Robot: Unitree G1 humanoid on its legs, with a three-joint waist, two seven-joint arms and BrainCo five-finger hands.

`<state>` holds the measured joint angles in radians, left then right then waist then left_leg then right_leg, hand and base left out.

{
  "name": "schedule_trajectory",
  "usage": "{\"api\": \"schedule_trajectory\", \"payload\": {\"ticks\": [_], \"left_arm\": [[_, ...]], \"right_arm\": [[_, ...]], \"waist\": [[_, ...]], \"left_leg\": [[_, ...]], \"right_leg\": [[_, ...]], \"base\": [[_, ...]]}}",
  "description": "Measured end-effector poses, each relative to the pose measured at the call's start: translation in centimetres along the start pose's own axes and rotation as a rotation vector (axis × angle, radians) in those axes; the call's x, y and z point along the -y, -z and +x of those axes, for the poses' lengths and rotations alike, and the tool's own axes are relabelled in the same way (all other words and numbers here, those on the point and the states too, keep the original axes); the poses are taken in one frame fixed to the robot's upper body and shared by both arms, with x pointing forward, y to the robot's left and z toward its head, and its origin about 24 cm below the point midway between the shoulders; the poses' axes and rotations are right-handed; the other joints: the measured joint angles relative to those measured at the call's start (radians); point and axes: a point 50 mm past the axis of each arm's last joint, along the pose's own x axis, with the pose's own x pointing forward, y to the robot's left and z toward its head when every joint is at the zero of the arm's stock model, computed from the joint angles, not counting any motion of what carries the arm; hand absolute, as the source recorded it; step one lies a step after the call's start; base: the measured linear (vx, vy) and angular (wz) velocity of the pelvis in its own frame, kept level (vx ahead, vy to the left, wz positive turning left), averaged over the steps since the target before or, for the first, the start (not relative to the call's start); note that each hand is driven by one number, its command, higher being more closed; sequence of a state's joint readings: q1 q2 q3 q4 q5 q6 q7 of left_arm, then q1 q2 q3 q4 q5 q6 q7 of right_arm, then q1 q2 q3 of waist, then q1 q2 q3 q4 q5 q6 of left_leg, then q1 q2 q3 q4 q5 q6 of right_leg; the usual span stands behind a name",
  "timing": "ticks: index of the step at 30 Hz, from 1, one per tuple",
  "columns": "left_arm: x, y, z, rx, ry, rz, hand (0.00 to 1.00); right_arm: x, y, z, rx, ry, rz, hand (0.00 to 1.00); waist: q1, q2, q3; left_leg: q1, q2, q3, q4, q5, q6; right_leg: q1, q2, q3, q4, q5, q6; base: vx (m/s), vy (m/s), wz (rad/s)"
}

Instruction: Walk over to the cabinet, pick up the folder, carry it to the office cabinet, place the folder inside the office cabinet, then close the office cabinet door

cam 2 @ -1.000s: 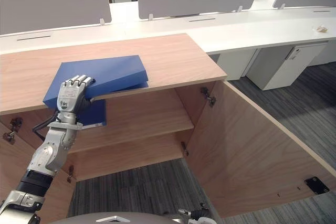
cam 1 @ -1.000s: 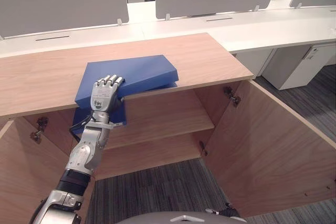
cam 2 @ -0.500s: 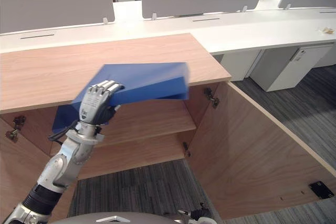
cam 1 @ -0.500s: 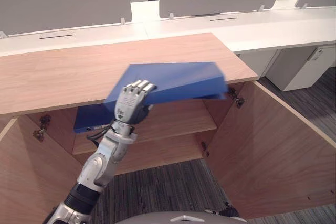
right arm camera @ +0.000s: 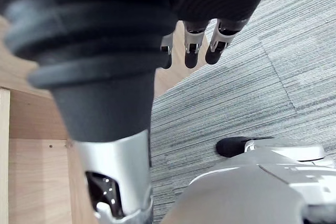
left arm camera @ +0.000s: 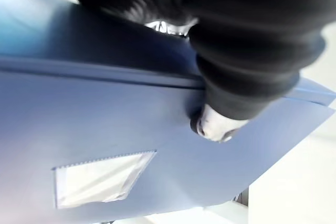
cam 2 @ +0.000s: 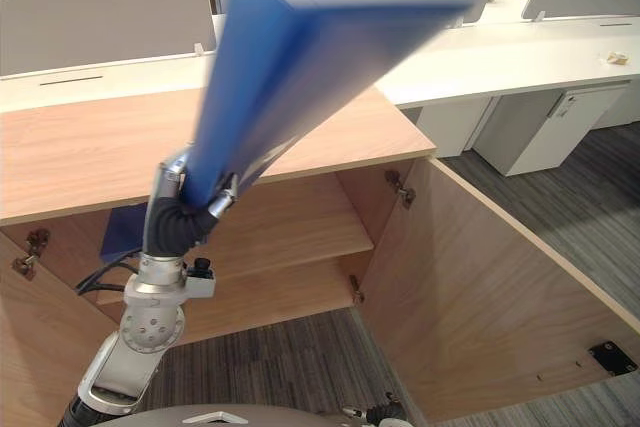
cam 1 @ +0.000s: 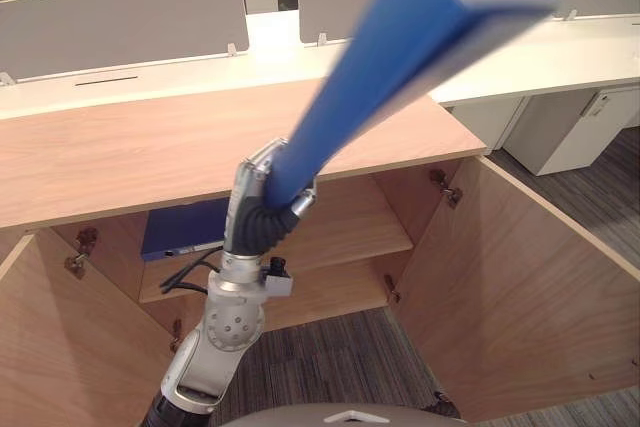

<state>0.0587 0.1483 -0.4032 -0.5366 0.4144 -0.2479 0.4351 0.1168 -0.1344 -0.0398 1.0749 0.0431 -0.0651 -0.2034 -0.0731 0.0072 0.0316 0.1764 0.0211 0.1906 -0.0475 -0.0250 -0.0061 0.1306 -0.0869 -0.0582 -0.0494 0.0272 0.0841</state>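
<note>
Blue rectangular folder [cam 1: 400, 57]: held in the air above the top board of the light-wood cabinet [cam 1: 120, 147], clear of it. It is steeply tilted, with the near end low at the cabinet's front edge and the far end high over the white desks [cam 1: 540, 62] behind the cabinet.
Left hand [cam 1: 258, 197]: clamped on the folder's near end, just in front of the cabinet's front edge. Fingers curl over one face; the thumb [left arm camera: 212, 125] presses on the other, near a pale label [left arm camera: 100, 177].
Right hand [right arm camera: 195, 45]: hangs idle over the grey carpet [right arm camera: 236, 93] in front of the cabinet, fingers straight and close together, holding nothing.
Cabinet doors: both swung open; the right door [cam 1: 520, 277] stands out into the room.
Upper shelf [cam 1: 350, 222]: a second flat blue folder [cam 1: 185, 230] lies on the left part; the right part is bare.
Step in hand: from where I stand, this looks like lift and carry. Placing and door closing are not yet done.
Procedure: the hold is at one end only, so the long free end will likely lever against the thumb. Keep the pinch tight and bring the folder toward level before travelling. If this cabinet is the destination, feed it in flat under the top board onto the bare part of the shelf, arm clear of the right door.
Risk: the folder may rotate in the pinch.
</note>
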Motion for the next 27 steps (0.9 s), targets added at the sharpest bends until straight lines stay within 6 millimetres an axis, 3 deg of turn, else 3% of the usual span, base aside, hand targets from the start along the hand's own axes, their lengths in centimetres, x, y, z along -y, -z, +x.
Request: {"api": "schedule_trajectory", "payload": {"ticks": [4,6,11,15,20,24,27], "left_arm": [[-1.5,-0.9,-0.2,-0.05,-0.151,-0.249,1.0],[-2.2,-0.7,-0.4,-0.085,-0.205,-0.339,1.0],[-3.3,0.6,-1.8,-0.22,-0.265,-0.521,1.0],[-3.5,1.1,-2.6,-0.273,-0.253,-0.601,1.0],[-4.4,2.2,-3.4,-0.309,-0.259,-0.588,1.0],[-4.9,2.7,-3.6,-0.326,-0.262,-0.574,1.0],[-5.5,2.8,-3.6,-0.315,-0.267,-0.533,1.0]], "right_arm": [[0.1,-0.5,-0.2,0.035,0.022,0.047,0.0],[-0.1,-1.8,-0.2,0.095,0.02,0.075,0.0],[-1.9,-6.5,-1.3,0.303,-0.035,0.195,0.0],[-2.3,-10.1,-2.8,0.476,-0.06,0.273,0.0],[-1.8,-15.1,-7.1,0.776,-0.086,0.453,0.0],[-0.8,-17.7,-10.4,0.975,-0.097,0.545,0.0],[0.6,-19.8,-13.6,1.168,-0.095,0.598,0.0]], "waist": [[0.018,0.0,0.0],[0.018,0.0,0.0],[0.032,-0.005,0.003],[0.039,-0.009,0.006],[0.039,-0.027,0.016],[0.038,-0.05,0.032],[0.036,-0.051,0.035]], "left_leg": [[-0.005,0.0,0.001,0.002,0.0,0.0],[-0.016,0.001,0.0,0.009,-0.001,0.001],[-0.019,-0.002,-0.008,0.006,0.002,0.005],[-0.02,-0.009,-0.021,-0.009,0.013,0.01],[-0.021,-0.013,-0.025,-0.007,0.016,0.014],[-0.021,-0.014,-0.025,-0.008,0.015,0.014],[-0.02,-0.017,-0.022,-0.007,0.012,0.016]], "right_leg": [[-0.007,0.0,0.002,0.008,-0.003,0.0],[-0.011,0.0,0.001,0.016,-0.006,-0.001],[-0.015,-0.003,-0.007,0.031,-0.014,0.001],[-0.018,-0.011,-0.02,0.031,-0.016,0.005],[-0.025,-0.014,-0.025,0.032,-0.015,0.007],[-0.025,-0.015,-0.026,0.032,-0.015,0.007],[-0.026,-0.016,-0.022,0.029,-0.015,0.007]], "base": [[-0.02,-0.007,0.0],[-0.02,-0.007,0.01],[-0.04,-0.012,0.05],[-0.01,-0.001,0.11],[0.01,0.005,0.02],[0.0,0.0,0.0],[0.0,0.004,-0.02]]}}
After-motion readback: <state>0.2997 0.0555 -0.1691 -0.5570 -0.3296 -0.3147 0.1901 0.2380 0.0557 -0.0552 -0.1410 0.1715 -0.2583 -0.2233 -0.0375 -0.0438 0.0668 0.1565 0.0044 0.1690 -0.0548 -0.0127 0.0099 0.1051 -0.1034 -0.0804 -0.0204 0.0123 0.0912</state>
